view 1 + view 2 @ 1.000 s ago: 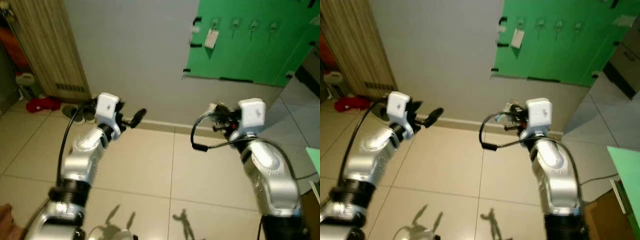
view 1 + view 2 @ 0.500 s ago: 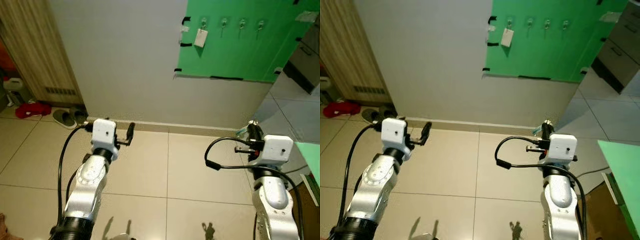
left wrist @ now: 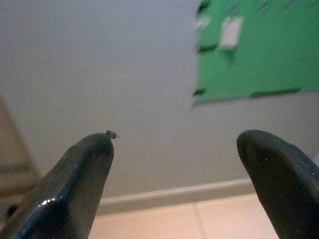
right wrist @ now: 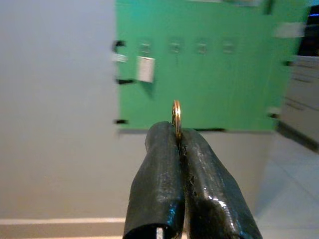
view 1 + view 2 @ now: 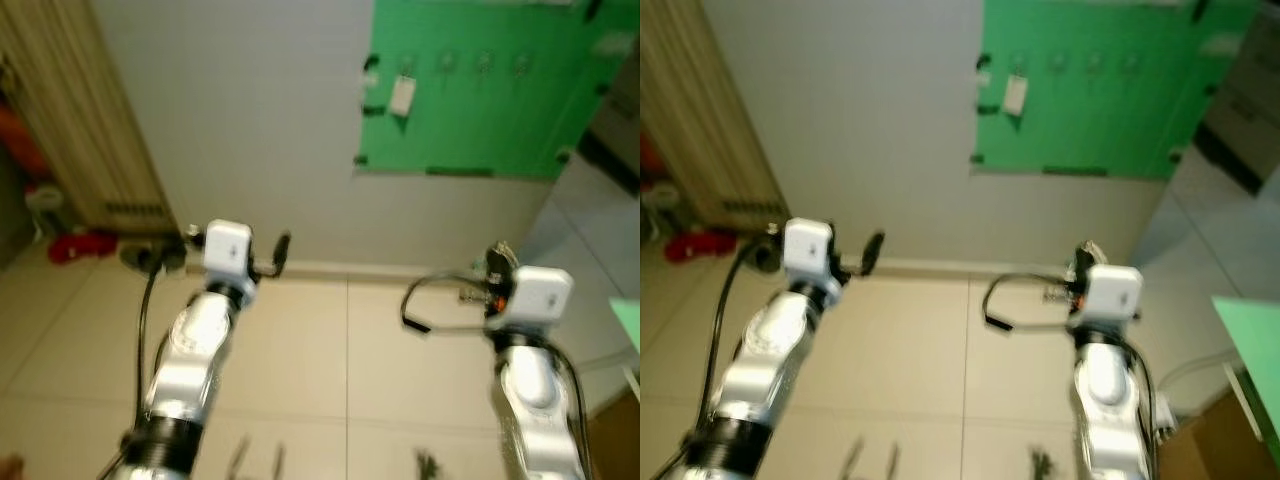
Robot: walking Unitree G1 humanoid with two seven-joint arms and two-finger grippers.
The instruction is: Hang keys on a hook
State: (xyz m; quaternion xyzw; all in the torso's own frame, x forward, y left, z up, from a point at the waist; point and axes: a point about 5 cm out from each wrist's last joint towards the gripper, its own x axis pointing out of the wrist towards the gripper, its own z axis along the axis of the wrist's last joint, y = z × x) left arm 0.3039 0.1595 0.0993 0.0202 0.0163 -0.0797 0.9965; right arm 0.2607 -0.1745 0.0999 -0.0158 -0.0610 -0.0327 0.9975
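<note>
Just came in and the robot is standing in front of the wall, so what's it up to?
The robot faces a green board fixed to the wall, which carries a row of small hooks, one with a white tag on it. Its right gripper is shut on a gold key ring, held up edge-on and apart from the board. The left gripper is open and holds nothing. The ring is not yet on a hook.

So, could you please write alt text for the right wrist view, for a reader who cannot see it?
The right gripper, jaws shut, pinches a gold key ring that stands up on edge. Beyond it a green board on a grey wall carries a row of hooks, with a white tag under the first.
</note>
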